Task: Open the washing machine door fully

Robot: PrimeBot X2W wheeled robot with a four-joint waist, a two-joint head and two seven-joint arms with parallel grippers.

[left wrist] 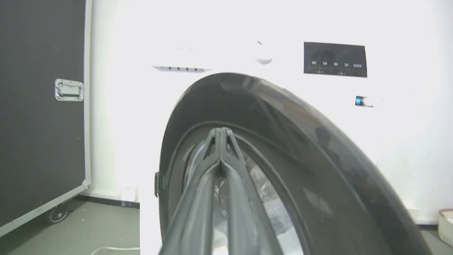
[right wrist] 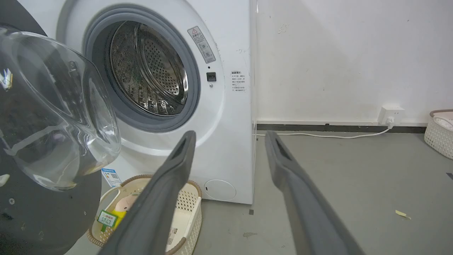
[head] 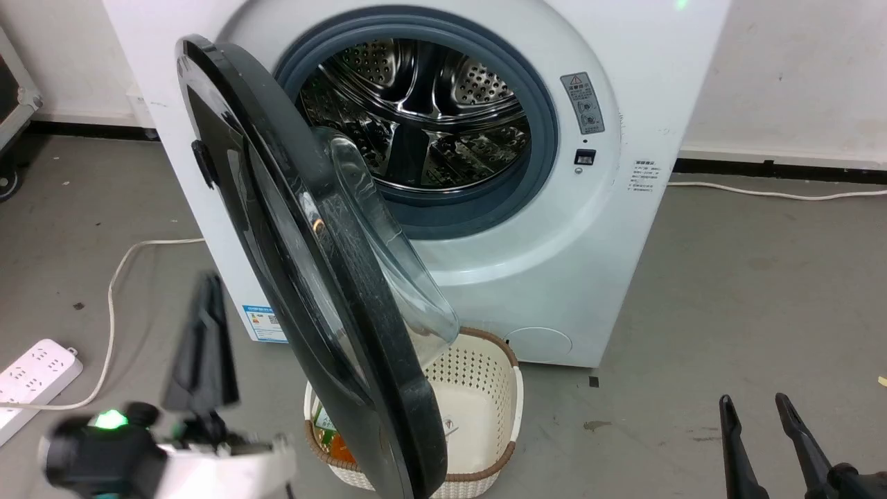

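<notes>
The white washing machine (head: 589,229) stands with its steel drum (head: 416,111) exposed. The washing machine door (head: 378,339) is swung out about halfway, edge-on to me, with its glass bowl (right wrist: 53,106) facing the opening. Its small handle tab (head: 203,163) sits on the outer rim. My left gripper (head: 206,284) is shut and empty at the lower left, on the door's outer side, pointing at the door's black face (left wrist: 283,141); I cannot tell whether it touches. My right gripper (head: 754,402) is open and empty at the lower right, away from the washing machine (right wrist: 230,106).
A cream perforated basket (head: 485,388) with packets sits on the floor under the door's lower edge. A white power strip (head: 34,374) and cable (head: 114,277) lie at the left. A black wheeled case (left wrist: 42,106) stands left of the machine. Another basket (right wrist: 439,134) is far right.
</notes>
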